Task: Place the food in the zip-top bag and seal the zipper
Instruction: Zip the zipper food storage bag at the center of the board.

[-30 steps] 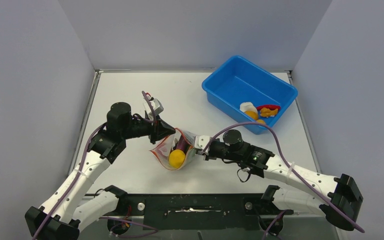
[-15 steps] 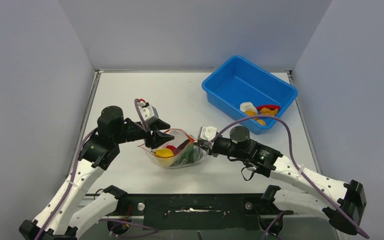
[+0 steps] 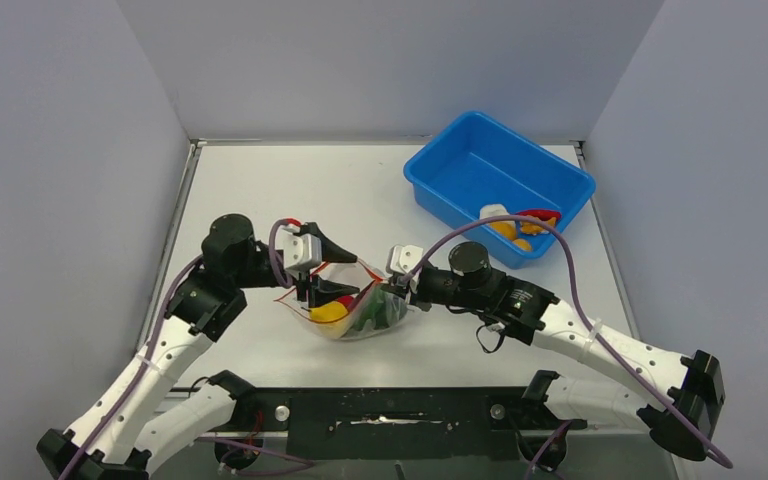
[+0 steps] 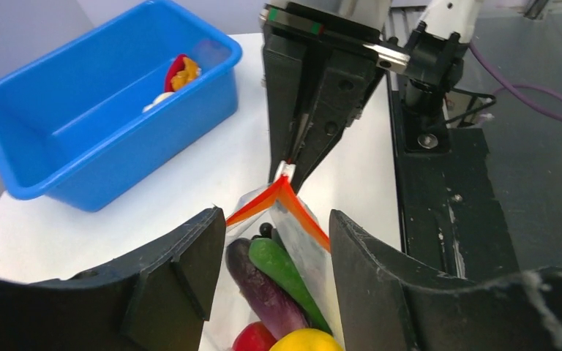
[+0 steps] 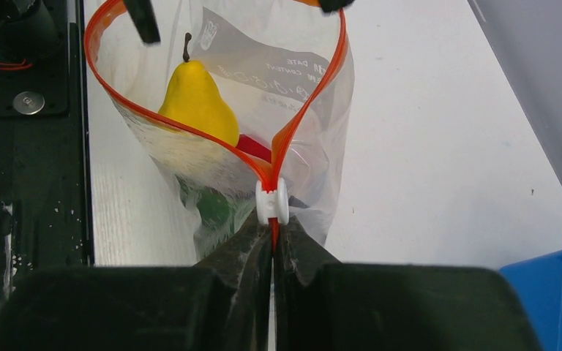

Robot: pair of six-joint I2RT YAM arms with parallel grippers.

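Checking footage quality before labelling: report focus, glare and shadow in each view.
Top external: even soft light, sharp, faint shadows on table. Left wrist: left gripper's fingers dark, low detail; zip-top bag and blue tub sharp. Right wrist: right gripper's fingers underexposed, bag print legible, no glare.

Clear zip-top bag (image 3: 360, 322) mid-table, red-orange zipper (image 4: 252, 203) unsealed, yellow pear (image 5: 194, 99), eggplant (image 4: 263, 292), green piece (image 4: 285, 270) inside

The left arm (image 3: 175, 335) rises from its base and bends inward at the elbow, wrist tilted downward. Its left pincer (image 4: 276, 219) has the fingers spread wide apart. The right arm (image 3: 580, 335) reaches low and inward from the other side. Its right pincer (image 5: 272, 234) faces the left one, with the fingers pressed together on the zipper (image 4: 307, 216).
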